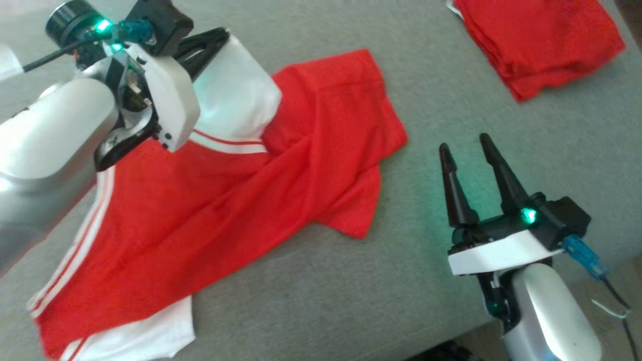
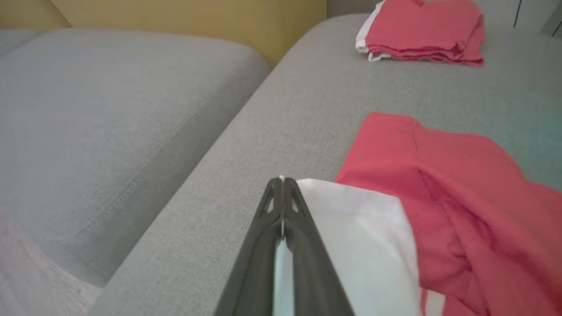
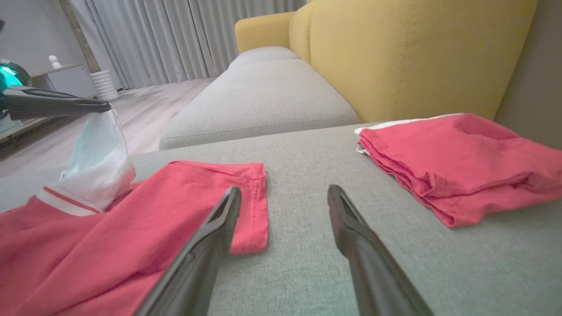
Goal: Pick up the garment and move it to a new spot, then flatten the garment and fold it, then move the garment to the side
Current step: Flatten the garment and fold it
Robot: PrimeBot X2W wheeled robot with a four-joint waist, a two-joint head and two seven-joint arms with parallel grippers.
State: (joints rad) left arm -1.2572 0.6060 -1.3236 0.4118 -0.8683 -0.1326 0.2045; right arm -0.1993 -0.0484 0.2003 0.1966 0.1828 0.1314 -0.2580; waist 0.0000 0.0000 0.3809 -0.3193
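Red garment [image 1: 241, 200] has its white sleeve [image 1: 235, 95] clamped in left pincer [image 2: 281, 181]; right pincer [image 1: 464, 143] gapes, seemingly empty.

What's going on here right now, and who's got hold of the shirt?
The left gripper is shut on the white sleeve of the red fabric garment with white trim, holding that corner raised above the grey upholstered cushion. The rest of the garment lies rumpled on it. The right gripper is open and holds nothing, over bare cushion beside the garment. A folded red garment pile sits apart at the far right.
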